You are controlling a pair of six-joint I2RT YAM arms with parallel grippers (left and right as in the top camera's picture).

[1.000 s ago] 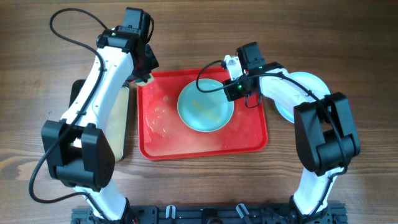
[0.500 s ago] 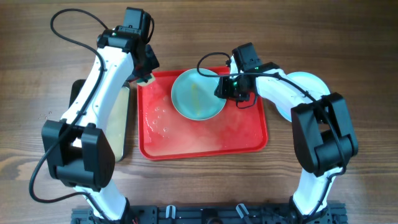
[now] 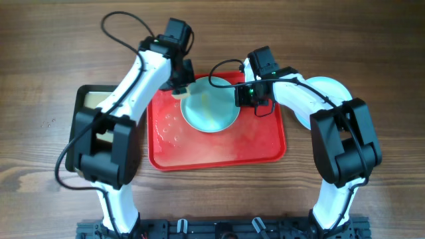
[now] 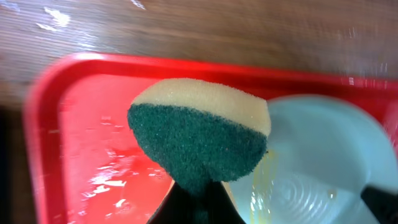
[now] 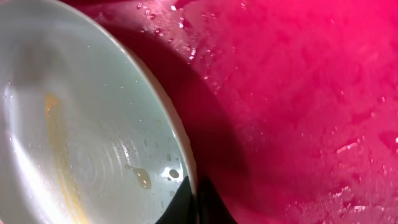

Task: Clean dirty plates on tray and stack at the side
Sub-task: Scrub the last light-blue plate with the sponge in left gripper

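Note:
A pale blue plate [image 3: 210, 108] with a yellowish smear is held tilted over the back of the wet red tray [image 3: 219, 151]. My right gripper [image 3: 244, 95] is shut on its right rim; the wrist view shows the rim between the fingers [image 5: 194, 202] and the plate face [image 5: 74, 137]. My left gripper [image 3: 180, 85] is shut on a green-and-yellow sponge [image 4: 199, 134] at the plate's left edge [image 4: 323, 162], above the tray [image 4: 87, 124]. Another pale blue plate [image 3: 330, 89] lies on the table to the right, partly under the right arm. The white plate is out of view.
A black-rimmed tray with a beige inside [image 3: 93, 99] sits left of the red tray, partly under the left arm. Water drops lie on the red tray floor [image 3: 169, 126]. Wooden table all round.
My left arm has swung right from the tray's back left corner, bringing the sponge to the plate's left edge. The right gripper has shifted the plate slightly left.

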